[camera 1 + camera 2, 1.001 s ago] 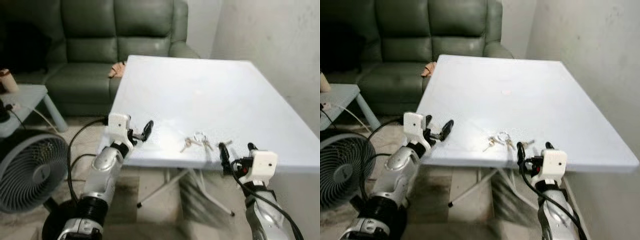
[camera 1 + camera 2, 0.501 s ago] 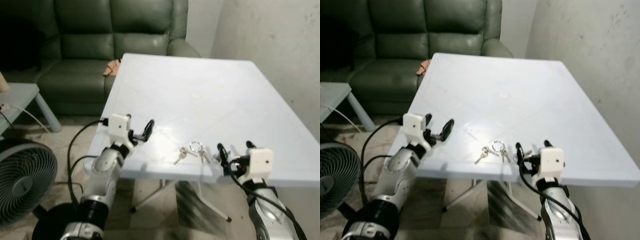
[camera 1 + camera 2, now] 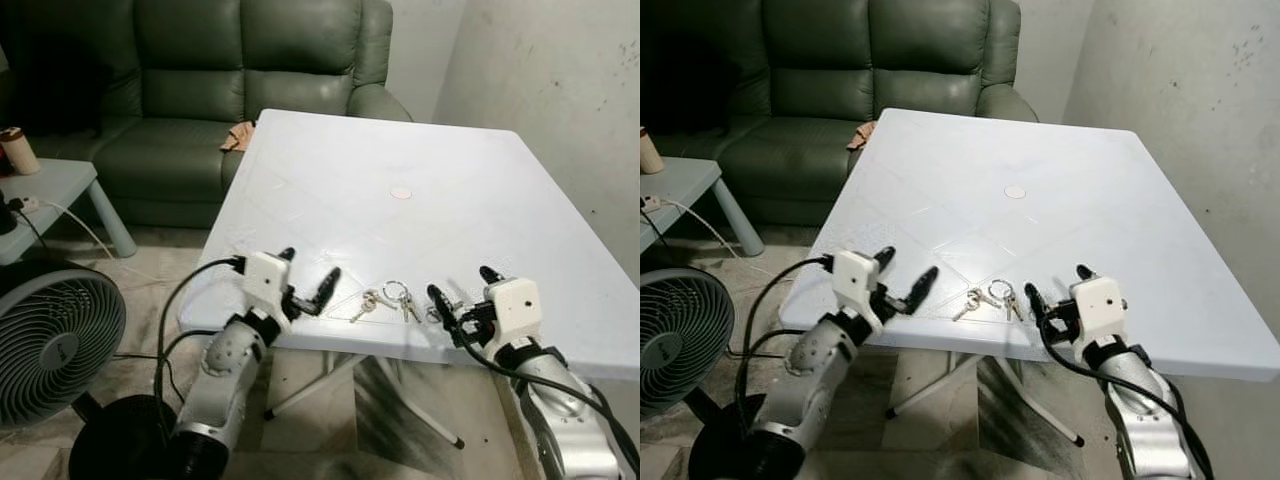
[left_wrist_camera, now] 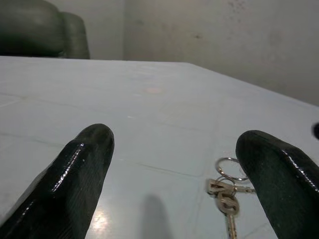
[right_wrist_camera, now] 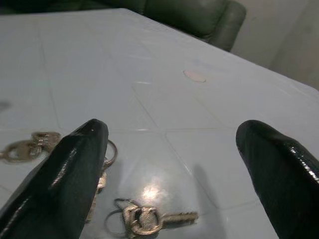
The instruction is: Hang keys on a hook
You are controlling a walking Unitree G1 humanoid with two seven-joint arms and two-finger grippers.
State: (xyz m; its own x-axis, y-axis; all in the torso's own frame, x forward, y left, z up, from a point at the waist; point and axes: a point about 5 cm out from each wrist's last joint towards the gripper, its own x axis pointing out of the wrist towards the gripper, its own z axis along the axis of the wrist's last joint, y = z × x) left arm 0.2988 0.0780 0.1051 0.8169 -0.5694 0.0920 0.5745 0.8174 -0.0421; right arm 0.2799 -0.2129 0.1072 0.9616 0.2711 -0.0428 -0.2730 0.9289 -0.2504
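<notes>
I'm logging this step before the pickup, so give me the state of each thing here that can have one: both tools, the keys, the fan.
Left tool: open, empty, at the table's near edge beside the keys.
Right tool: open, empty, at the near edge on the keys' other side.
Bunch of metal keys on a ring: lying flat on the white plastic table, ungrasped.
Round grey floor fan: standing on the floor; cannot tell if it runs.
</notes>
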